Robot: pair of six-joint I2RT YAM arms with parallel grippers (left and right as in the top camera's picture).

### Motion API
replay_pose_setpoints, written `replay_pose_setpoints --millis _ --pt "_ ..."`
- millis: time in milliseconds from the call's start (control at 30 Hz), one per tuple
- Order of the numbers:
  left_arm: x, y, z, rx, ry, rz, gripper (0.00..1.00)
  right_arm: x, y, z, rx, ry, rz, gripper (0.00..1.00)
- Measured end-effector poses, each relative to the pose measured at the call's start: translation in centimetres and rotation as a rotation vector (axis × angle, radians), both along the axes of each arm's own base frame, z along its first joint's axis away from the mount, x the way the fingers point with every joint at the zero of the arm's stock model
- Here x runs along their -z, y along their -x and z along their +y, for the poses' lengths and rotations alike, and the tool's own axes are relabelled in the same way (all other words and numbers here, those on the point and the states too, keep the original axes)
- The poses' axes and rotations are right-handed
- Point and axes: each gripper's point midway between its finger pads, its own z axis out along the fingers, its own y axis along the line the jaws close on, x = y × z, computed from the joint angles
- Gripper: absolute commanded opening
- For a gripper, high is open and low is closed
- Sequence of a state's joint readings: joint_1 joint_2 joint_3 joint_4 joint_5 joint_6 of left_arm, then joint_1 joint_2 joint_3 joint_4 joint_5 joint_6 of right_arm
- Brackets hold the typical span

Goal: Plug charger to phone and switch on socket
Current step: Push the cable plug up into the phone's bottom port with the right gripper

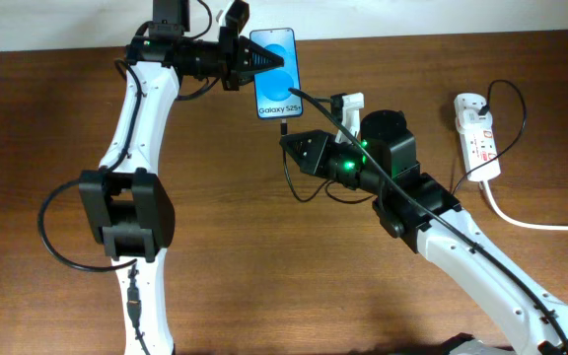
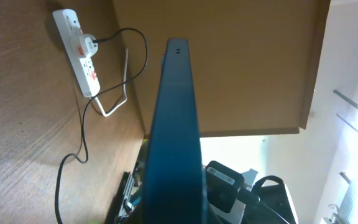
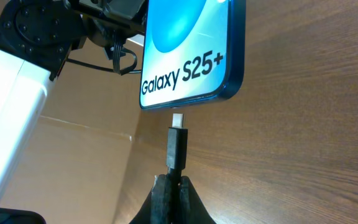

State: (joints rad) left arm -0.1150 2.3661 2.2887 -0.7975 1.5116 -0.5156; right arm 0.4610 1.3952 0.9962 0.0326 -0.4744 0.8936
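My left gripper point(image 1: 254, 61) is shut on the phone point(image 1: 276, 73), holding it above the table at the back; its blue screen reads Galaxy S25+. The left wrist view shows the phone edge-on point(image 2: 178, 130). My right gripper point(image 1: 294, 141) is shut on the charger's black connector point(image 3: 176, 148). Its silver tip sits just below the phone's bottom edge point(image 3: 191, 56), nearly touching. The thin black cable point(image 1: 309, 187) loops under the right arm. The white socket point(image 1: 477, 136) lies at the right with the white plug in it; it also shows in the left wrist view point(image 2: 77, 48).
The thick white cord point(image 1: 531, 219) runs from the socket off the right edge. The right arm point(image 1: 461, 247) crosses the table's right front. The left arm point(image 1: 131, 187) stands at the left. A white wall borders the back edge.
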Motion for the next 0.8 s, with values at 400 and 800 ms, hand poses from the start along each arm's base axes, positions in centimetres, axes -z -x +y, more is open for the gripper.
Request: replay_pose_setpoints --millis 400,800 --pt "-0.01 0.39 -0.82 0.016 0.000 -0.001 0.00 -0.41 -0.14 0.09 -0.004 -0.004 -0.025 0.04" --pt "0.03 0.35 -0.80 0.015 -0.001 -0.004 0.00 -0.08 0.41 0.34 -0.034 -0.004 -0.004 0.04"
